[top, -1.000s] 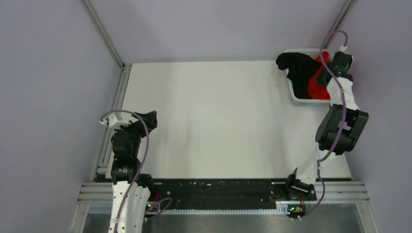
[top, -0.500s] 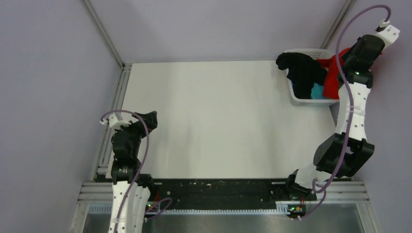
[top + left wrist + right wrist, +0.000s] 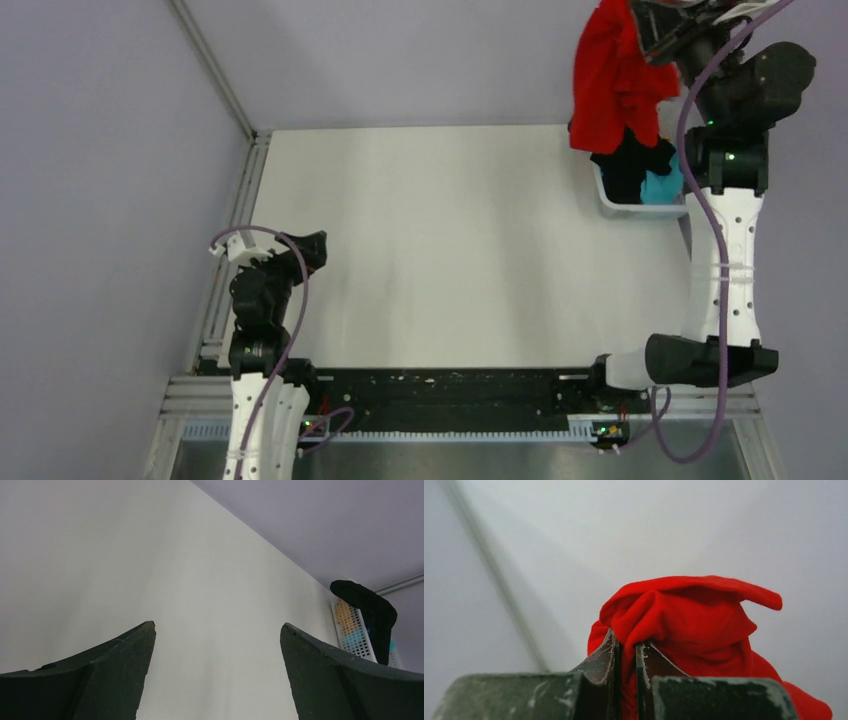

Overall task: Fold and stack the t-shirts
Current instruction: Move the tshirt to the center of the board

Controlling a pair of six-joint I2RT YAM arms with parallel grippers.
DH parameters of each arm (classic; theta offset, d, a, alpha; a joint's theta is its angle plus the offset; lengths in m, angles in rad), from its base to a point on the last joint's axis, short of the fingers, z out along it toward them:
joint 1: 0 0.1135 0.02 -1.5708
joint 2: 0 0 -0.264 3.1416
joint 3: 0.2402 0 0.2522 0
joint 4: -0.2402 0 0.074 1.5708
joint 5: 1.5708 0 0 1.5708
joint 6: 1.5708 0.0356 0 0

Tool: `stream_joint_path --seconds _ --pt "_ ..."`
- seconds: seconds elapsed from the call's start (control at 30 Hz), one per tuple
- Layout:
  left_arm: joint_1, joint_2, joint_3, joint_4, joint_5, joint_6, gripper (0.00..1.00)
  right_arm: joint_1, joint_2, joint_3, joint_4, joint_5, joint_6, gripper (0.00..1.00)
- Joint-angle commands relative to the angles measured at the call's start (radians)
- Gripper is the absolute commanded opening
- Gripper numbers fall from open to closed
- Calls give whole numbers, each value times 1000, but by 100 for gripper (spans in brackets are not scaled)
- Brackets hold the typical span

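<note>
1. Red t-shirt [image 3: 684, 615] hangs bunched from my right pincer [image 3: 626, 651], pinched tight between its jaws, high above the desk [image 3: 450, 250].
2. Black t-shirt [image 3: 625, 167] and teal t-shirt [image 3: 661, 188] lie in the white basket [image 3: 640, 209] beneath that pincer.
3. My left pincer [image 3: 217, 626] gapes wide, low over the desk, well apart from them.

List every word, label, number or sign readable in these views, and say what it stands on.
None can be read. The red t-shirt gripped in the right claw is plain, and the black t-shirt and the white basket show no lettering.
</note>
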Motion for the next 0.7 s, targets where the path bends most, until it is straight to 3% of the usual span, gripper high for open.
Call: stream_joint_path --seconds 0.0,0.13,0.2,0.33,0.4,0.47,0.53,0.57,0.6,0.67 --pt "1 0 19 21 3 4 99 209 -37 5 116 -179 90 0" --pt "1 0 24 -17 -39 -12 99 412 -28 -28 106 -240 64 0" --pt "0 -5 37 -53 -75 -21 99 486 -53 -118 138 -188 61 0" --pt "1 -16 64 -121 -123 -40 99 526 -132 -362 161 -64 81 0" --pt "1 -15 77 -163 -143 -50 99 526 -188 -521 145 39 55 5" --pt "1 -9 86 -191 -144 -59 99 526 -230 -711 100 183 -5 21" --pt "1 2 88 -206 -128 -72 99 525 -259 -869 80 381 -21 66" --pt "1 8 86 -207 -114 -82 99 525 -272 -934 83 481 -22 80" --pt "1 18 83 -202 -79 -91 99 525 -284 -993 79 560 -25 92" --pt "1 52 73 -172 -1 -94 99 525 -310 -1062 47 677 -26 99"
